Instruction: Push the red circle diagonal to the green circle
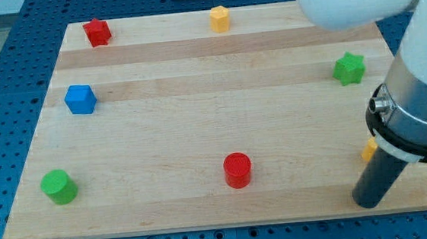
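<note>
The red circle (pixel 237 169) stands on the wooden board (pixel 221 119) near the view's bottom, a little right of centre. The green circle (pixel 58 186) stands at the board's bottom left corner, far to the left of the red circle and at about the same height in the view. My tip (pixel 370 201) rests on the board at the bottom right, well to the right of the red circle and apart from it.
A red star (pixel 97 32) is at the top left, a yellow hexagon (pixel 220 18) at the top centre, a blue cube (pixel 81 99) at the left, a green star (pixel 349 68) at the right. A yellow block (pixel 369 150) is partly hidden behind the rod. The white arm (pixel 416 80) fills the right side.
</note>
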Available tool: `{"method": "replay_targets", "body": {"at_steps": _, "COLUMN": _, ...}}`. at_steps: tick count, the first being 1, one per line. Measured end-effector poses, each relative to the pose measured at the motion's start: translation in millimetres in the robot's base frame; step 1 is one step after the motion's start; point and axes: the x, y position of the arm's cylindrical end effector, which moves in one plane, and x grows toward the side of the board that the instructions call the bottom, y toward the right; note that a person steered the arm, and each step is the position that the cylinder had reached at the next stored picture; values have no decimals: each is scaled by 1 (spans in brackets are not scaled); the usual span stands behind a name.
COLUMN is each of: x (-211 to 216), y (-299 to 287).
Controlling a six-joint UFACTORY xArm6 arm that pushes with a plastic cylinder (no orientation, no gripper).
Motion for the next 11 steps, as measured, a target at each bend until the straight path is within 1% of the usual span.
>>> {"method": "replay_targets", "body": {"at_steps": 1, "x": 0, "y": -5}}
{"method": "replay_targets", "body": {"at_steps": 2, "x": 0, "y": -24}}
{"method": "replay_targets", "body": {"at_steps": 4, "x": 0, "y": -101}}
{"method": "replay_targets", "body": {"at_steps": 5, "x": -2, "y": -129}}
{"method": "replay_targets", "body": {"at_steps": 7, "x": -37, "y": -165}}
{"method": "replay_targets", "body": {"at_steps": 8, "x": -48, "y": -168}}
{"method": "replay_targets", "body": {"at_steps": 11, "x": -103, "y": -177}}
